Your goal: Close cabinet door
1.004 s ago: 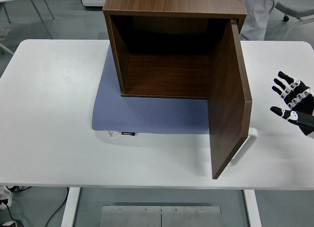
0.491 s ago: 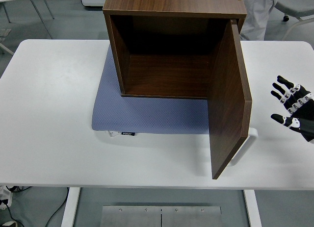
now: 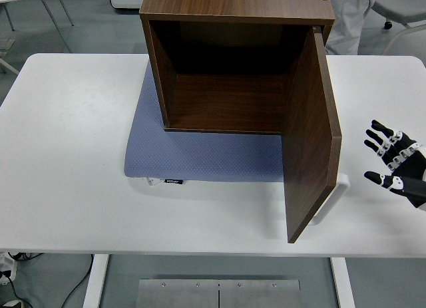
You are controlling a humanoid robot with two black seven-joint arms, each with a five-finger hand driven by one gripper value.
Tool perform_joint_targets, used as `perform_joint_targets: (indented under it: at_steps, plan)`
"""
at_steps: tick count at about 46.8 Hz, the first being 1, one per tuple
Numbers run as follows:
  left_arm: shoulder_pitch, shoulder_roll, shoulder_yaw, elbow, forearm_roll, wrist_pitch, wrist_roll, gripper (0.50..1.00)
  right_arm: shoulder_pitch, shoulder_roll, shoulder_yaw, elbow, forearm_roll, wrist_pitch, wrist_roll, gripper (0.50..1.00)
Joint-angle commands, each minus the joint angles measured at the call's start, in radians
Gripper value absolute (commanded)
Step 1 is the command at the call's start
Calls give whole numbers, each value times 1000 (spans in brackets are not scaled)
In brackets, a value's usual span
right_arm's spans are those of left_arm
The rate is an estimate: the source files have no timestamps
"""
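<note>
The right hand [image 3: 398, 165] comes in at the 3 o'clock edge of the view, above the white table [image 3: 66, 155]; its fingers [image 3: 379, 136] are spread and relaxed, holding nothing and touching nothing; the wrist and arm behind it are cut off by the picture's edge. The hand points toward 9 o'clock, at the cabinet door [image 3: 311, 132], and stands near the door's outer face but clear of it.

The door stands wide open, hinged on the cabinet's right side, its free edge swung out toward 6 o'clock and reaching almost to the table's near edge; a white handle [image 3: 335, 196] shows on its outer face, partly hidden behind the door's own edge. The cabinet [image 3: 233, 62] is brown wood, its inside empty and dark toward the back; it sits on a blue-grey mat [image 3: 200, 155] at the centre of the table, toward 12 o'clock. A person's legs [image 3: 347, 18] in pale clothing show at 1 o'clock, cut off by the top edge.
</note>
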Motion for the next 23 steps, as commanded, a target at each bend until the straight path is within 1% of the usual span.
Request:
perform_joint_targets:
  at_steps: [1,6,11,23]
  plan:
    - [0,0,0,0,0,0,0,1000,-12,1,0,10,-12,0,0,1000]
    - [0,0,0,0,0,0,0,1000,-21,2,0,19,-42,1,0,1000]
    - [0,0,0,0,0,0,0,1000,-56,4,-2,53,-85,0,0,1000]
    - [0,0,0,0,0,0,0,1000,-84,12,-9,77,-160,-1,0,1000]
